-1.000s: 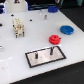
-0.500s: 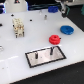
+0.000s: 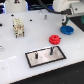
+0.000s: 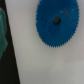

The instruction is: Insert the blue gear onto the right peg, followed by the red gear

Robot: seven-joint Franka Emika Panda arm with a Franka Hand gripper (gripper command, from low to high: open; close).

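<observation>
Blue gear (image 3: 68, 30) lies flat on table (image 3: 30, 42), beyond red gear (image 3: 53, 39), well apart from right peg (image 3: 51, 50). Gripper (image 3: 65, 21) hangs above it; open or clenched, cannot tell. Risk: off-centre descent could nudge the gear instead of grasping. Versus earlier, arm has dropped closer to it.

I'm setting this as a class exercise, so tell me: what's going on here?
A single robot arm is reaching over the blue gear at the exterior view's far right; its tool is not clearly visible. The wrist view looks straight down on that gear, which lies flat on the white table, not yet lifted. The red gear lies nearby, and the right peg on its plate is bare.
</observation>
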